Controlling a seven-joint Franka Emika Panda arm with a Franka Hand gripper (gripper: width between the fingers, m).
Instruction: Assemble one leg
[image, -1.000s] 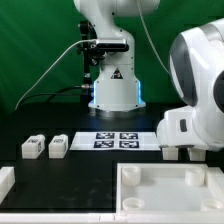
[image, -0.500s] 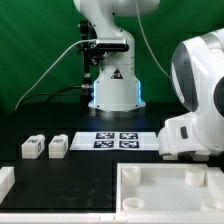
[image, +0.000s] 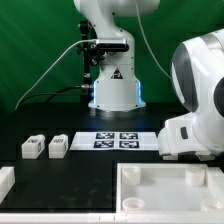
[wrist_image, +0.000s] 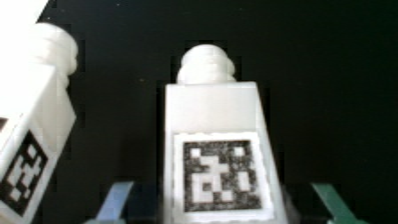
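In the wrist view a white leg (wrist_image: 219, 140) with a black-and-white tag on its face lies between my fingers. My gripper (wrist_image: 222, 192) is closed on it, with one finger (wrist_image: 119, 200) on each side of the leg. A second leg (wrist_image: 36, 130) lies close beside it. In the exterior view my gripper's white hand (image: 187, 138) is low over the table at the right, and its fingers are hidden, but the ends of those two legs show below it. Two more legs (image: 32, 148) (image: 58, 147) lie side by side at the exterior view's left.
The marker board (image: 116, 139) lies at the table's middle, in front of the robot base (image: 115, 90). The large white tray (image: 126, 190) with round corner sockets fills the front right. A white part (image: 5, 181) sits at the front left edge.
The hand dropped a little toward the table between one second ago and half a second ago, and has barely moved since. The legs at the left have not moved.
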